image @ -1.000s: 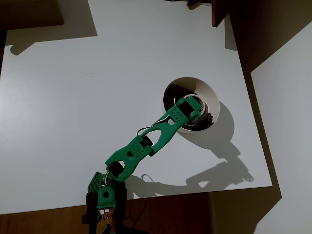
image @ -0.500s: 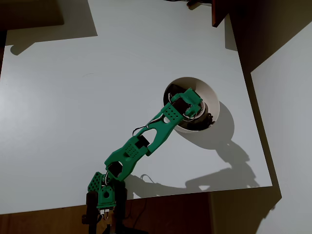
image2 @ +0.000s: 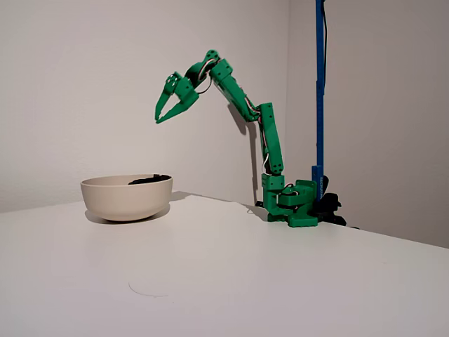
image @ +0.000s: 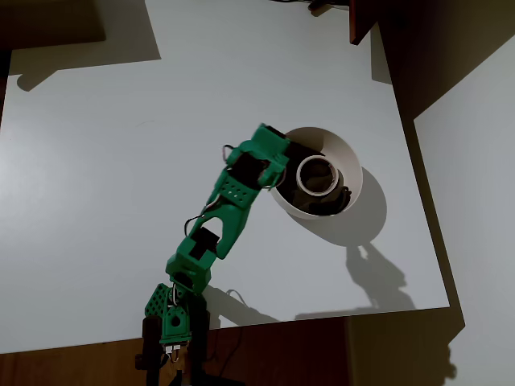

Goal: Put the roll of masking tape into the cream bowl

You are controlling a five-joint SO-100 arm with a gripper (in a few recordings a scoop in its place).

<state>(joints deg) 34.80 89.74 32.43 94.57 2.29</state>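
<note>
The roll of masking tape (image: 315, 175) lies flat inside the cream bowl (image: 348, 161), on the dark cloth in its bottom. In the fixed view the bowl (image2: 126, 198) stands on the white table, and its wall hides the roll. My green gripper (image2: 158, 119) hangs high above the bowl's right side, pointing down, shut and holding nothing. In the overhead view the green arm (image: 233, 193) reaches to the bowl's left rim, and the roll lies to the right of the arm's head, apart from it.
The arm's base (image2: 291, 205) sits at the table's edge beside a blue upright pole (image2: 319, 84). The white table (image: 121, 161) stretches wide to the left of the bowl. A dark brown edge (image: 362, 20) juts in at the top right.
The gripper has let go of the roll, which now lies in the bowl. The arm has lifted and pulled back to the left, off the bowl's middle.
</note>
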